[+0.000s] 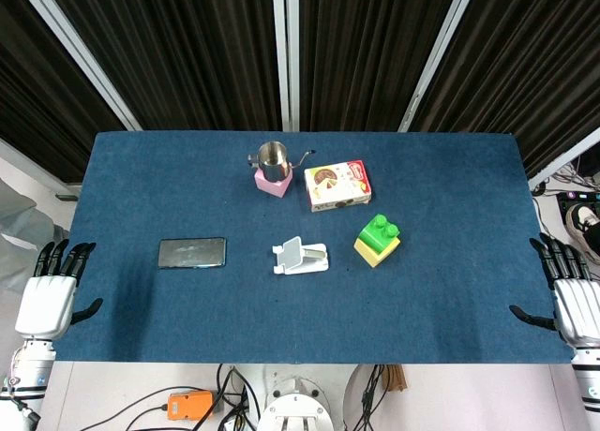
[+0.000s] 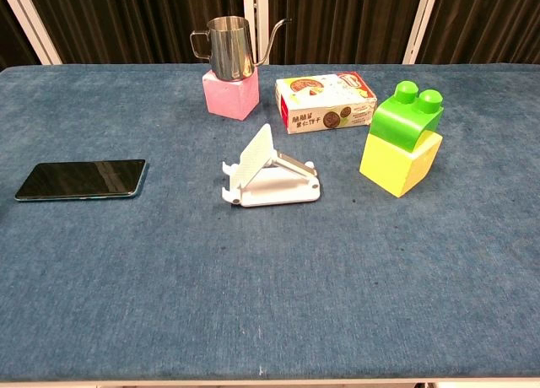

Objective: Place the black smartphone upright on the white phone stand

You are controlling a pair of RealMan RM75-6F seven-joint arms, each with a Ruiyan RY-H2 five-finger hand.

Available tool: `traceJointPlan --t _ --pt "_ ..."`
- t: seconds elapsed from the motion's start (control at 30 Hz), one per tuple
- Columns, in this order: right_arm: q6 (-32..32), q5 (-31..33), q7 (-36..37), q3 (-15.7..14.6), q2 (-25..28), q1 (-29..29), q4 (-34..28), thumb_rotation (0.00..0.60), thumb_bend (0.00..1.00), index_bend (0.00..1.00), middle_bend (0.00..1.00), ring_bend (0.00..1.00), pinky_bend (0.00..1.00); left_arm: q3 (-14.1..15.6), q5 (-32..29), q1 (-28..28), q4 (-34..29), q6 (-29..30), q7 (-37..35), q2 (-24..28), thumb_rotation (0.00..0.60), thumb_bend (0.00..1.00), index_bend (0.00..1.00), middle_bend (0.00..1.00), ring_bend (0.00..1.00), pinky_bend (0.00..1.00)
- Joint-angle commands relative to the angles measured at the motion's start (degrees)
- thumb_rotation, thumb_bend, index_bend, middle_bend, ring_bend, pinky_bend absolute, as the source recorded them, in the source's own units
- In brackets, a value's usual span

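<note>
Two hands: left hand (image 1: 52, 286) and right hand (image 1: 572, 295) hang off the surface (image 1: 450, 290) edges, fingers spread, holding nothing.
Smartphone: black smartphone (image 2: 82, 179) lies flat, well left of the stand.
Stand: white phone stand (image 2: 268, 175) sits mid-surface, bare.

A blue-covered table (image 1: 450, 290) is seen, on which lie a black smartphone (image 1: 192, 253), white phone stand (image 1: 301, 257), pink block (image 1: 272, 181), biscuit box (image 1: 337, 185) and yellow block (image 1: 376, 250).
</note>
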Motion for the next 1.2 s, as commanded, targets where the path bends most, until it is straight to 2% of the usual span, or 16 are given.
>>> traceJointPlan --t 0.03,0.23,0.37,0.53,0.67,0.97,1.2 --pt "-0.1 0.1 -0.2 0.1 0.2 0.1 -0.2 0.6 0.09 0.0 0.06 0.0 0.11 -0.3 -0.4 -0.3 -0.3 -0.4 0.0 -0.2 0.6 0.12 0.12 0.15 0.04 0.01" --pt "0.4 -0.3 -0.6 0.5 1.2 0.3 -0.8 0.6 0.09 0.0 0.06 0.0 0.11 -2.6 -1.5 -3.7 -2.6 -3.8 0.4 -1.2 0.6 0.12 0.12 0.15 0.04 0.0" --pt "1.2 -0.3 -1.0 1.0 2.1 0.2 -1.6 0.6 0.09 0.0 0.06 0.0 0.11 -5.4 -4.0 -8.6 -4.5 -9.7 1.6 -2.6 0.6 0.12 0.14 0.15 0.04 0.0" --pt "1.1 0.1 -1.7 1.3 2.7 0.4 -2.6 0.6 0.09 0.0 0.06 0.0 0.11 -9.5 -12.6 -16.6 -3.5 -20.7 4.6 -6.4 0.6 0.12 0.17 0.15 0.04 0.0" --pt "0.2 0.9 -2.2 1.3 2.7 0.6 -2.8 0.6 0.09 0.0 0.06 0.0 0.11 -11.1 -20.0 -21.4 0.3 -26.7 7.9 -10.0 0.6 0.12 0.17 0.15 0.03 0.01" --pt "-2.7 3.4 -2.7 1.9 2.0 1.8 -2.4 0.6 0.09 0.0 0.06 0.0 0.11 -10.1 -34.5 -27.3 5.6 -32.7 14.8 -14.8 0.6 0.11 0.17 0.11 0.0 0.0" --pt "-4.5 4.2 -3.1 2.3 1.5 3.0 -2.2 0.6 0.09 0.0 0.06 0.0 0.11 -9.0 -39.3 -29.6 7.7 -33.9 15.3 -16.6 0.6 0.11 0.17 0.11 0.0 0.0"
